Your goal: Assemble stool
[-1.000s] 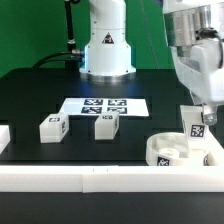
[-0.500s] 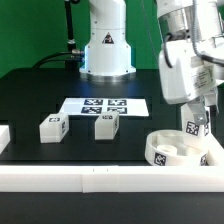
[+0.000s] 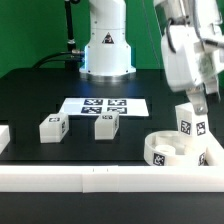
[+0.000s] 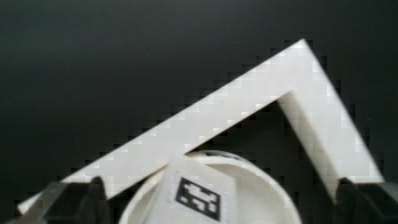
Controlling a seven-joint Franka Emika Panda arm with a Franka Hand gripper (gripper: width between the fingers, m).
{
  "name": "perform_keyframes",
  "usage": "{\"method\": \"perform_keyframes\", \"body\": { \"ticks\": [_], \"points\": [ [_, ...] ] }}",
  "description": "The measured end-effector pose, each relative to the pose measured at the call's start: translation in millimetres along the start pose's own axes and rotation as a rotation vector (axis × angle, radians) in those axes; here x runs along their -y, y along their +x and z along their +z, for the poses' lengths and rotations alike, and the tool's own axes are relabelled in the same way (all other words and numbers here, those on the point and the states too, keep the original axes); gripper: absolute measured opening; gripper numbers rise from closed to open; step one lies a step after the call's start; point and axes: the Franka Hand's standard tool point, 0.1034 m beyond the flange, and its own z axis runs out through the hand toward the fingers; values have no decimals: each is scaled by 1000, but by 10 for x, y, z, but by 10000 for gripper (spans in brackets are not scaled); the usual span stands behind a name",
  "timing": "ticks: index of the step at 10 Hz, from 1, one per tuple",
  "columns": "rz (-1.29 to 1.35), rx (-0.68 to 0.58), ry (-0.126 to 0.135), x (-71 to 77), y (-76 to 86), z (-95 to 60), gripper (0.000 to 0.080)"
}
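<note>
The round white stool seat [image 3: 168, 152] lies at the exterior view's right, inside the corner of the white rails. My gripper [image 3: 197, 108] hangs just above its far right edge, open over a white leg [image 3: 190, 123] with a black-and-white tag, standing on the seat. In the wrist view the tagged leg [image 4: 201, 196] sits between my dark fingers [image 4: 71, 203], with the seat's curved rim [image 4: 263, 185] around it. Two more tagged legs [image 3: 52, 127] [image 3: 106, 123] rest on the black table at the centre-left.
The marker board [image 3: 104, 105] lies flat behind the two loose legs. White border rails [image 3: 90, 177] run along the front edge and meet in a corner [image 4: 299, 62] beyond the seat. The arm's base [image 3: 106, 50] stands at the back.
The arm has opened its gripper and risen slightly, leaving the leg standing at the seat's far right edge. The seat has shifted slightly; the loose legs have not moved.
</note>
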Motion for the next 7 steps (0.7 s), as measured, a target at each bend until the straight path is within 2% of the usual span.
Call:
{"method": "perform_keyframes", "body": {
  "ticks": [5,6,7],
  "points": [
    [-455,-3,-2,0,14,4,649],
    [-610,-8,-12,-4,13,7,649],
    [-805,-13,-58,-23,-12,9,649]
  ]
}}
